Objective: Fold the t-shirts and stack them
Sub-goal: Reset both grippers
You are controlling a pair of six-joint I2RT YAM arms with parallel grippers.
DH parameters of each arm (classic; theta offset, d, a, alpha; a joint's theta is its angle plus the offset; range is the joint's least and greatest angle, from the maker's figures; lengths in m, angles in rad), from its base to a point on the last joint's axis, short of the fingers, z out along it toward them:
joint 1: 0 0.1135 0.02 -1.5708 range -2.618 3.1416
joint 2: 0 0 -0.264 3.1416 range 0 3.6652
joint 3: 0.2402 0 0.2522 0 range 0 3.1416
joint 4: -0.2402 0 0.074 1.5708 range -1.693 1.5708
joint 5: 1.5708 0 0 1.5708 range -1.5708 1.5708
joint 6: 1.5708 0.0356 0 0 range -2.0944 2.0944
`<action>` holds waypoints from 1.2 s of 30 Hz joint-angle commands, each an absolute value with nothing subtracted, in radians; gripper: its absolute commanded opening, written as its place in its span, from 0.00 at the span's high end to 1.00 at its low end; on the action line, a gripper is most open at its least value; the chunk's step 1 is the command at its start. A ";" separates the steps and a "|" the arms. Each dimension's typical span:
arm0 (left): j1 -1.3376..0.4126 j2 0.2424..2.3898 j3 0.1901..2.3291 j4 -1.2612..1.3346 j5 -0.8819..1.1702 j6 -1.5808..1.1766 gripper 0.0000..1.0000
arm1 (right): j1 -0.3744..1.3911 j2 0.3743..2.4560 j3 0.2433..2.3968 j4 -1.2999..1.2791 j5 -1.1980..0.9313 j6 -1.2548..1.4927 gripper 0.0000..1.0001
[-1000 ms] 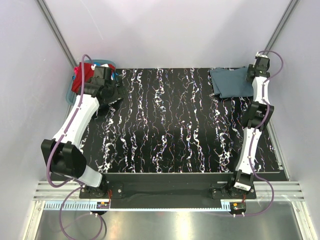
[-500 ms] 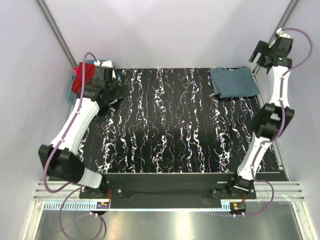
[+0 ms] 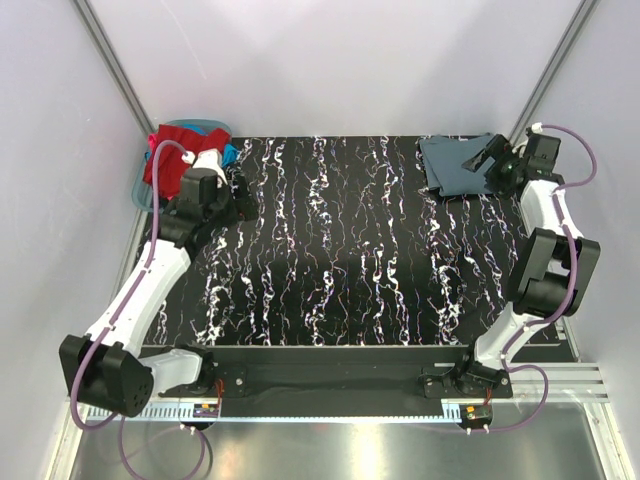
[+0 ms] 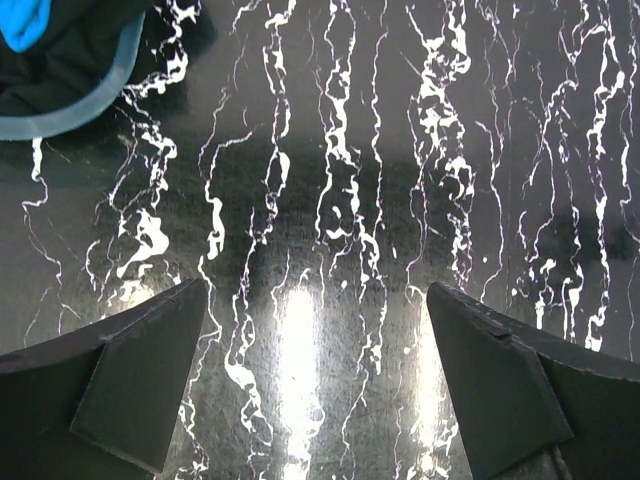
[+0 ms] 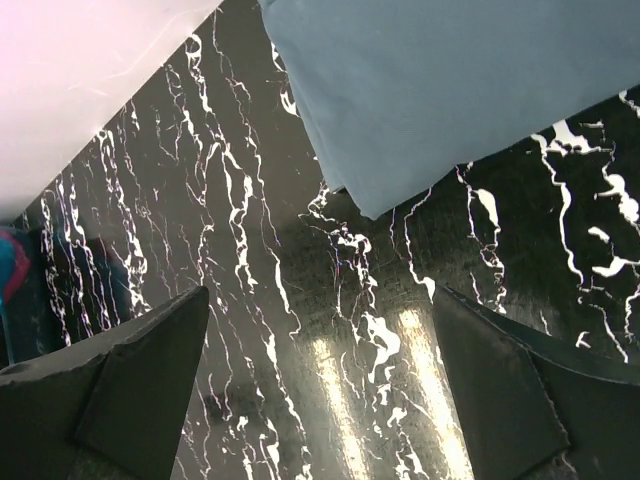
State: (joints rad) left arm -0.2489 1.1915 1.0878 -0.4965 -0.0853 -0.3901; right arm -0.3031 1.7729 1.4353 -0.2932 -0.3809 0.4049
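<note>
folded slate tee, right pincer spread, empty

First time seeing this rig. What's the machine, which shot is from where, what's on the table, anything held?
Two robot arms are bolted at the near edge of a black marbled table. The wide picture comes from a fixed camera above and behind them. The other two come from a camera on each wrist, looking past that arm's own fingers. The left claw is open over the table near a teal basket holding red cloth and bright blue cloth. The right claw is open by the edge of a folded grey-blue t-shirt in the far right corner. Neither holds anything.
</note>
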 commanded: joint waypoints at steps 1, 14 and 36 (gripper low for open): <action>-0.252 1.146 1.077 -0.403 -0.081 -0.394 0.01 | -0.299 1.703 1.447 -0.187 -0.339 0.449 0.00; -0.250 1.184 1.091 -0.410 -0.057 -0.465 0.01 | -0.299 1.792 1.494 -0.160 -0.411 0.555 0.00; -0.074 1.261 1.161 -0.420 0.003 -0.522 0.01 | -0.046 1.879 1.619 -0.319 0.126 0.436 0.00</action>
State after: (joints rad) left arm -0.0883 1.2530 1.1069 -0.4500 -0.0048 -0.5392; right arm -0.0277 1.8179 1.5333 -0.2657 -0.0731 0.5373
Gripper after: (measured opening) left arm 0.988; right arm 0.994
